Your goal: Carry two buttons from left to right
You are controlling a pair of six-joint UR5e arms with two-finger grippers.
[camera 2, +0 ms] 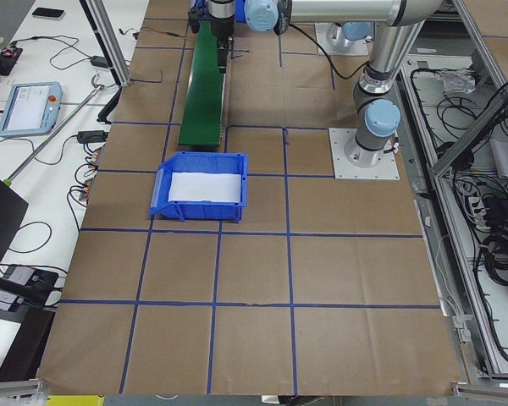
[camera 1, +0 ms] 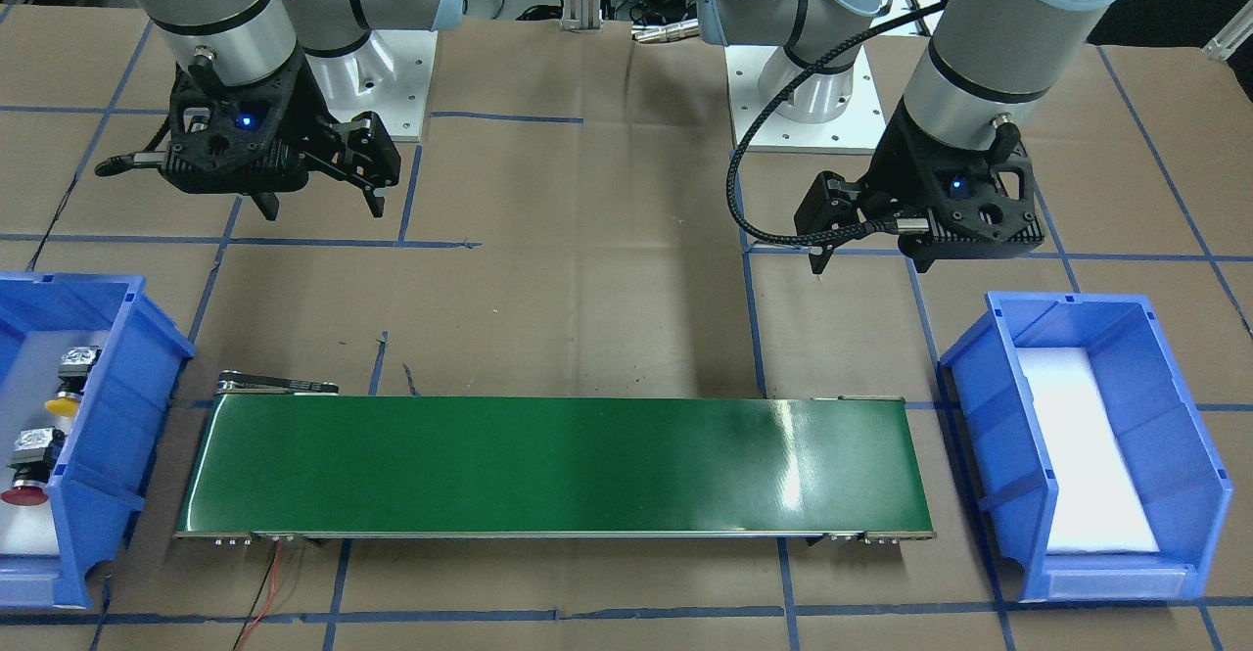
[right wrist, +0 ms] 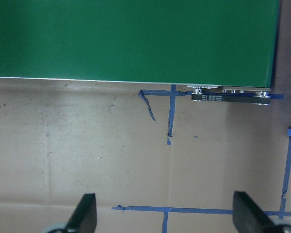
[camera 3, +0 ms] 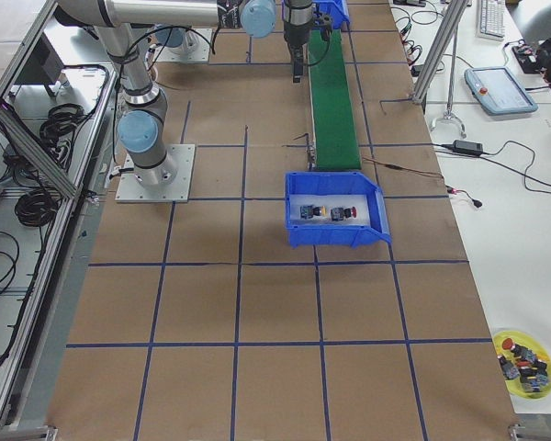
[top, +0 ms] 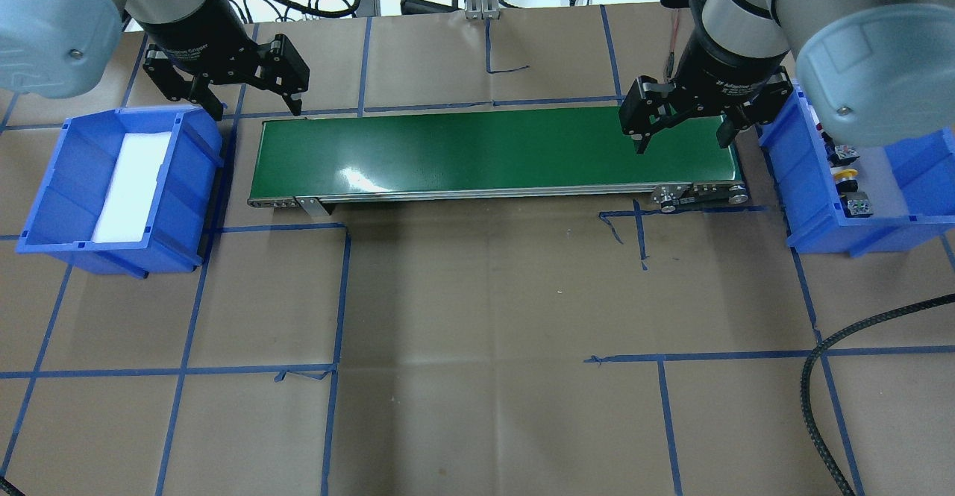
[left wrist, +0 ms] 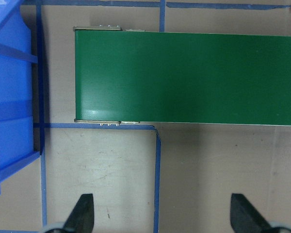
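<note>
A yellow-capped push button (camera 1: 69, 384) and a red-capped push button (camera 1: 26, 475), both with black-grey bodies, lie apart on the white liner of a blue plastic bin (camera 1: 127, 396) at the left edge of the front-facing view. A long green conveyor belt (camera 1: 558, 465) crosses the middle of the brown paper-covered surface (camera 1: 587, 289). A second blue plastic bin (camera 1: 989, 436), holding only a white liner, sits at the right. The right pincer (camera 1: 323, 209) hangs in the upper left with its fingers spread and gripping nothing. The left pincer (camera 1: 871, 261) hangs in the upper right, also spread and empty.
</note>
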